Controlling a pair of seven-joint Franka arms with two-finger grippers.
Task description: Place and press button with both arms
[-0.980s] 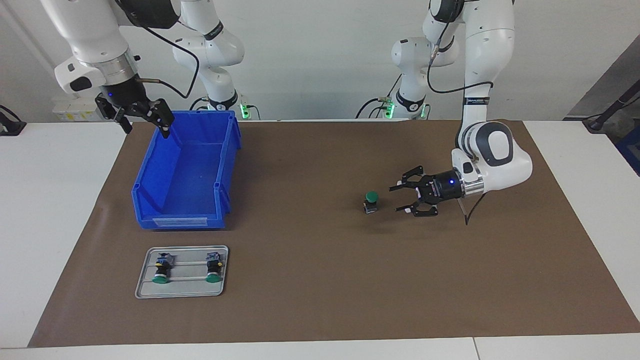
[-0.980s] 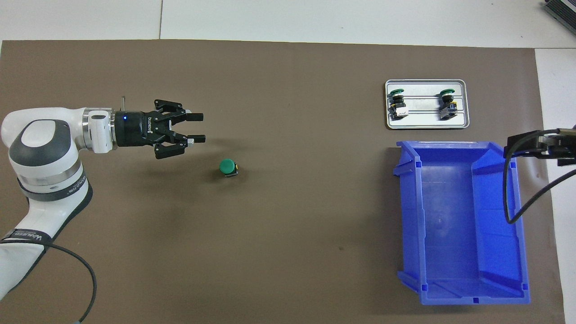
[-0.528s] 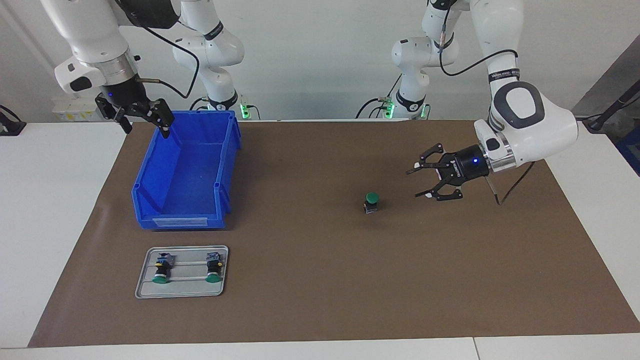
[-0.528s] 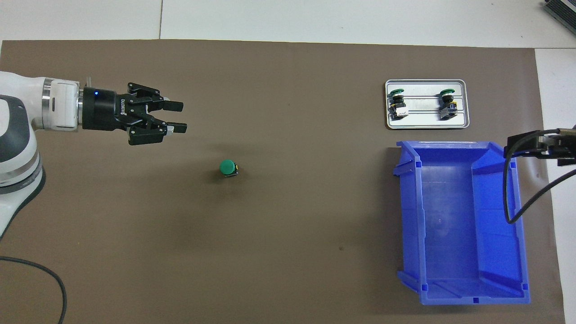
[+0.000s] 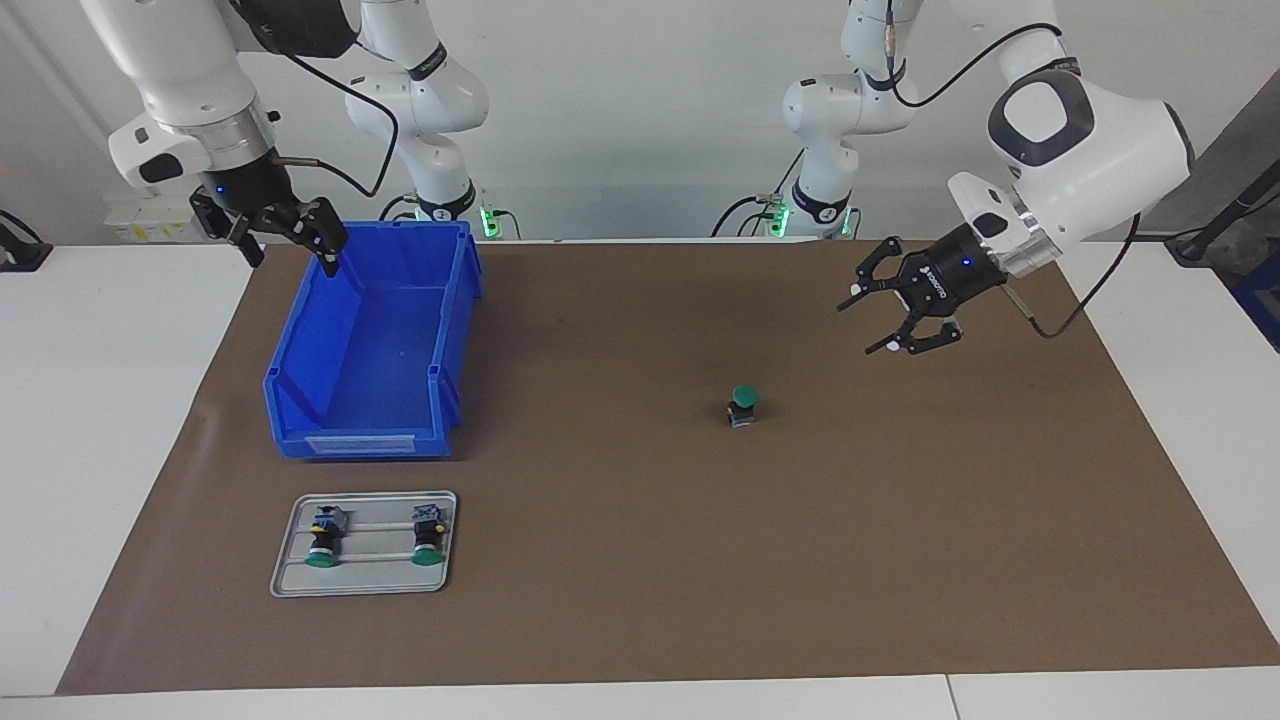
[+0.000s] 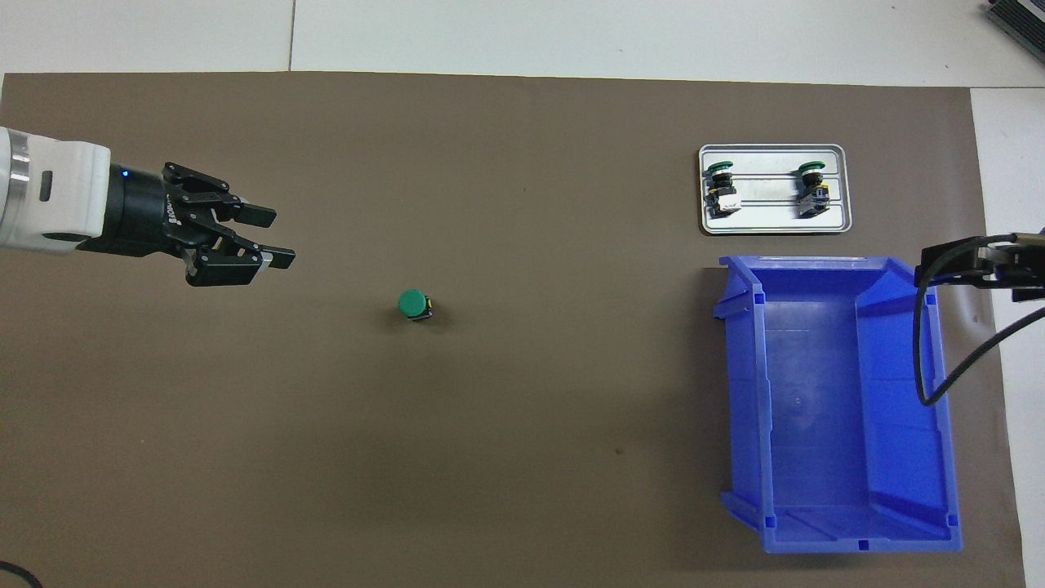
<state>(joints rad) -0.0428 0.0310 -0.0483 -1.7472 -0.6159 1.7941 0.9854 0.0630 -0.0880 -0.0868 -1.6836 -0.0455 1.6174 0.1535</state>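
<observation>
Standing upright on the brown mat [image 5: 640,600], green cap up, the button [image 5: 741,405] sits alone toward the left arm's end, well away from every edge of the mat and touched by nothing. The left gripper [image 5: 880,318] hangs in the air over the mat, apart from the button, its fingers spread and empty. The right gripper [image 5: 290,243] waits over the end of the blue bin [image 5: 350,440] farthest from the robots, fingers apart and holding nothing. Two more buttons lie on their sides in the grey tray [image 5: 290,585], which sits just beside the bin, farther from the robots. By the look of it, the placing is done and the pressing is the step in hand. Next, one gripper would need to come straight down onto the green cap, centred, since the small body could tip under a slanted push.
</observation>
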